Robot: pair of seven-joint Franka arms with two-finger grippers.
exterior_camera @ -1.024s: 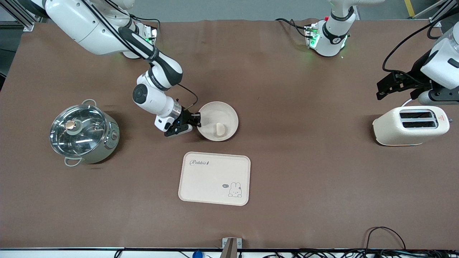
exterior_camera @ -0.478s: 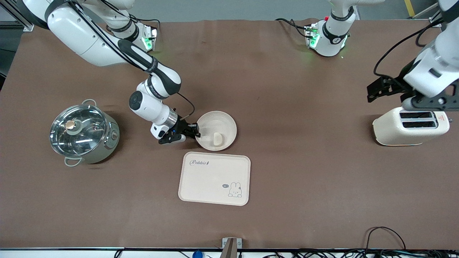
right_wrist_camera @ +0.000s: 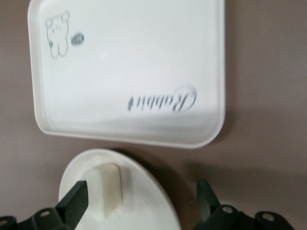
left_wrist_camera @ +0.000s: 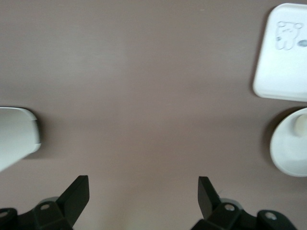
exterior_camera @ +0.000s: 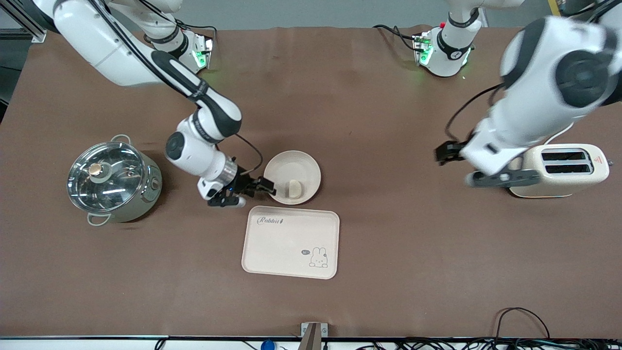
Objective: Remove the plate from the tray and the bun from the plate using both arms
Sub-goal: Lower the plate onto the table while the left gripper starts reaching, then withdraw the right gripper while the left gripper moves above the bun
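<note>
One tray (exterior_camera: 290, 242) sits nearest you. Just past it, one plate (exterior_camera: 292, 177) with one bun (exterior_camera: 294, 187) on it. Your right gripper (exterior_camera: 265, 187) is at the plate's rim, jaws apart. Left gripper (exterior_camera: 444, 152) over bare table beside one toaster (exterior_camera: 557, 170), jaws wide apart. One pot (exterior_camera: 112, 181) at the right arm's end.

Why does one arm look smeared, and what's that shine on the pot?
Front view: the left arm is motion-blurred while the right arm is crisp; overhead lights glare on the pot lid. Left wrist view: the tray and plate look soft.
</note>
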